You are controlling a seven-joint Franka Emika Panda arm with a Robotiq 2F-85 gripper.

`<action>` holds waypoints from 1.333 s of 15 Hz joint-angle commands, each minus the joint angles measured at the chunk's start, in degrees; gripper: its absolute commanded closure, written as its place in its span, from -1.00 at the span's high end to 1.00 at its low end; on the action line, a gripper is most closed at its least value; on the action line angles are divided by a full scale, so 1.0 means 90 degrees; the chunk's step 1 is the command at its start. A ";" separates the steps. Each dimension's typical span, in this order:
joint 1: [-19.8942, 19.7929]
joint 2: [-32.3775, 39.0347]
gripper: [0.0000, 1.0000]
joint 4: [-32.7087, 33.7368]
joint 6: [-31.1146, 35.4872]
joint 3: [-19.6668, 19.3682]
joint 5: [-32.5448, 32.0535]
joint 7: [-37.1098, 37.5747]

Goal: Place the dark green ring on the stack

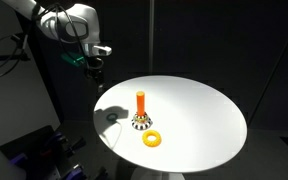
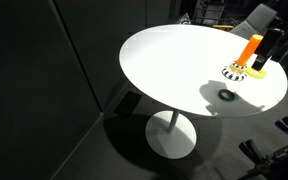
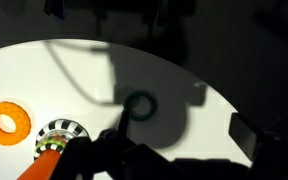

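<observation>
**Fig. Approach to the ring, with hazards.** The fingers stand apart and hold nothing. In the wrist view they appear only as dark shapes at the lower edge. In an exterior view the arm carries them high, out beyond the stack and on the ring's side of it.

The dark green ring lies flat on the counter, near the stack's patterned base but apart from it, on the side facing the arm. The yellow ring lies just beside the base on another side.

We judge four hazards:
- **Poor visibility:** the ring is thin and dark and sits inside the arm's shadow, so its edge is hard to make out. A descent aimed off-centre would close on air.
- **Low profile:** fingers stopped too high would slip over the ring, and fingers driven too low would press into the counter and make the ring skid.
- **Nearby stack:** with the fingers spread, the one nearer the stack could strike the base or the orange peg.
- **Threading:** a ring carried tilted could catch on the peg's top and drop, or tip the stack toward the yellow ring.
</observation>
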 commanded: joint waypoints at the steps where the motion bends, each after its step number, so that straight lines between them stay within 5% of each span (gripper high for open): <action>1: -0.0033 0.0345 1.00 -0.0003 0.0398 -0.0047 -0.0232 0.0080; 20: 0.0034 0.2509 1.00 -0.0025 0.3129 -0.0630 -0.1190 0.0336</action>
